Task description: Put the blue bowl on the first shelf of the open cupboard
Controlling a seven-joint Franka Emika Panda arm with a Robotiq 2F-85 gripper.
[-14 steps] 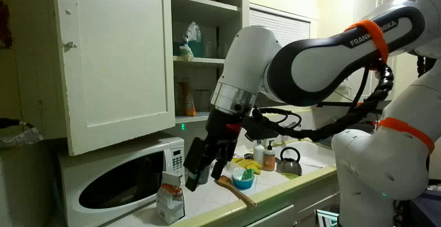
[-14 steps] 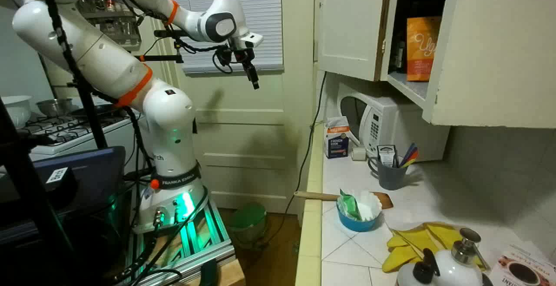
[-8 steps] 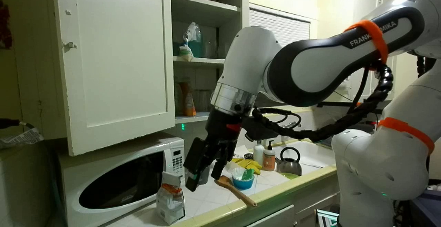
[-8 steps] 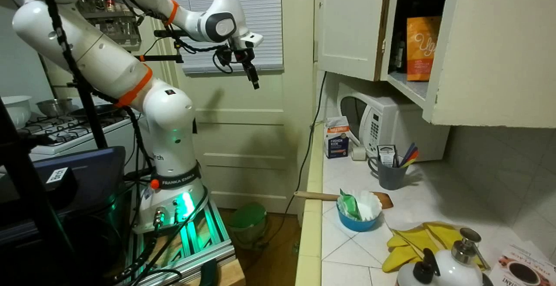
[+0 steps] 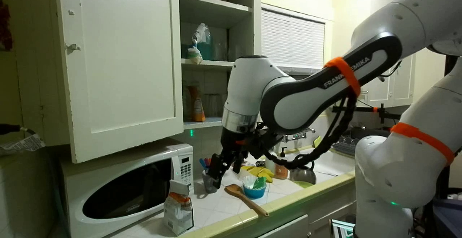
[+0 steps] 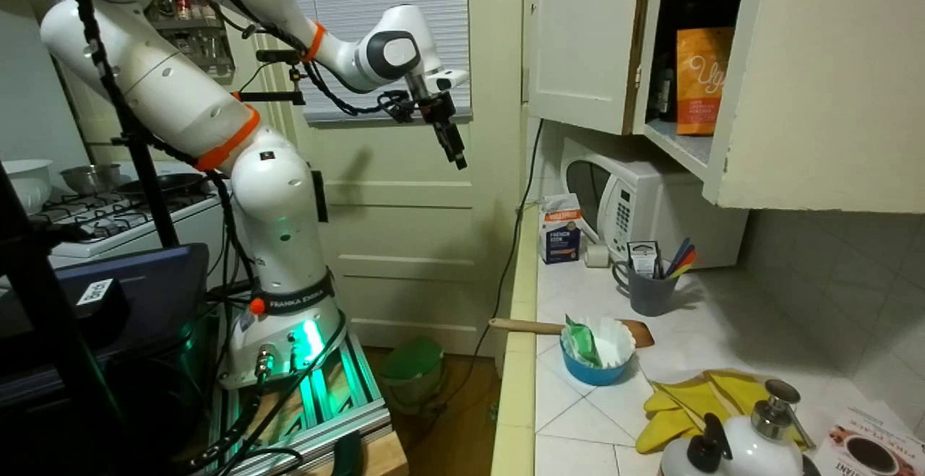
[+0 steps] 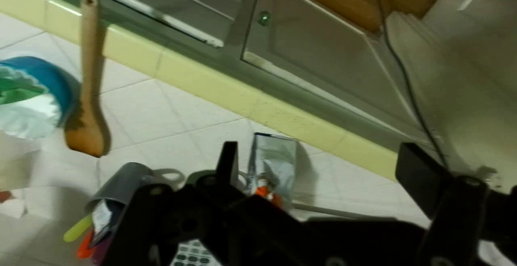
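Within the last second the claw [image 7: 317,159] had come lower and nearer the counter [image 6: 578,412], while the blue bowl [image 5: 255,193] had not shifted; the approach was judged to be under way, with grasp, lift and placing all outstanding. The wrist view showed the claw spread wide and holding nothing, the bowl well to one side of its gap, so further sideways travel was likely needed. The bowl stood upright on the tiled white counter, round and smooth-walled, its material uncertain, with a crimped white liner [image 6: 616,342], apparently paper, and a crinkled green packet [image 6: 583,346] inside. A flat-headed wooden spatula [image 7: 87,84] lay just beside it; contact could not be confirmed. The first shelf [image 5: 211,122], a flat pale board bearing an orange container [image 5: 197,109], was the lowest inside the open cupboard [image 5: 241,39], whose painted, recessed-panel door [image 5: 124,57] stood swung out.
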